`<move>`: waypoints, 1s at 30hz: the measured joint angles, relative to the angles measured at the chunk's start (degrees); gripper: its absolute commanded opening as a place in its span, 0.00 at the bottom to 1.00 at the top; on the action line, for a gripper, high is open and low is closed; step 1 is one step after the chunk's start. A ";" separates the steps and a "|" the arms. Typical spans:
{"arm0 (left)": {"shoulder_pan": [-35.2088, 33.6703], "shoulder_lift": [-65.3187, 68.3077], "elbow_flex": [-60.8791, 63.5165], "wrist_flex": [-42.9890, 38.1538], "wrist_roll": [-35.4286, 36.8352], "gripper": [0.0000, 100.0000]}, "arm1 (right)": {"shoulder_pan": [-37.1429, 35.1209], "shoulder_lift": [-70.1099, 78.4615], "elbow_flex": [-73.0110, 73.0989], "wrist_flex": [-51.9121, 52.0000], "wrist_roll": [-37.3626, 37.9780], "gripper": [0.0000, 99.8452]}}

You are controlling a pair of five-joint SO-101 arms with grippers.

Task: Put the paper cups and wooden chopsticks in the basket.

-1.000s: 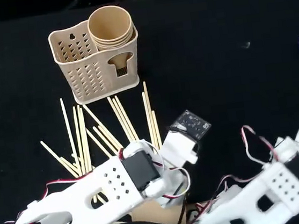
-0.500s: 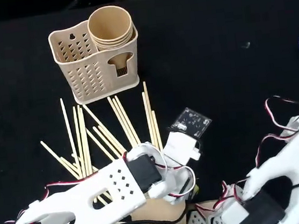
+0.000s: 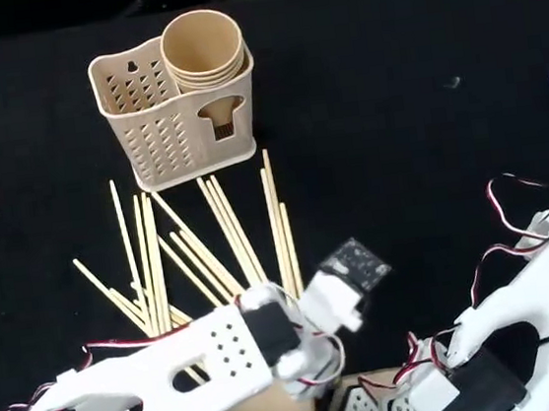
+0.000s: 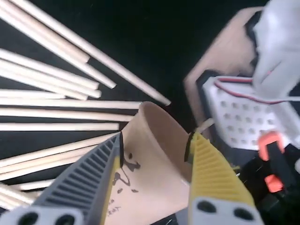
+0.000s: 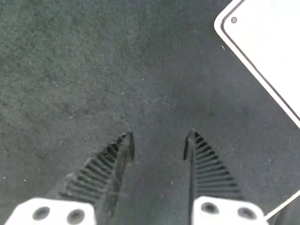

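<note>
Left gripper is at a cup, jaws still open around it, so that reads as no clamp yet. The cup's long axis runs out along the jaws, with the open mouth pointing away from the wrist and the base tucked back toward it. Everything turns on the line from here to the basket. The basket stands upright on the far side of the chopsticks from this gripper, so those loose sticks fan across the surface between the two. In the basket, one compartment carries a stack of cups, mouths up, and the compartment beside it looks empty. By my reading, the cup has to travel over the sticks toward the basket and come round base-down before it can nest on that stack. The left arm is plainly the nearer one. The right gripper sits well apart from the basket, jaws spread with nothing between them, above bare surface. The chopsticks lie mostly with their long axes pointing toward the basket, none of them in it yet.
</note>
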 measured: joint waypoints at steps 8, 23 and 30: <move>-4.66 0.00 -0.70 5.36 -4.48 0.05 | -0.18 0.00 0.00 0.00 0.00 0.18; -13.98 -0.26 -29.19 24.79 -6.15 0.03 | -9.76 0.00 0.00 0.00 -2.55 0.18; -31.21 -0.26 -48.09 25.67 -20.40 0.03 | -18.11 0.00 0.26 0.00 -3.52 0.18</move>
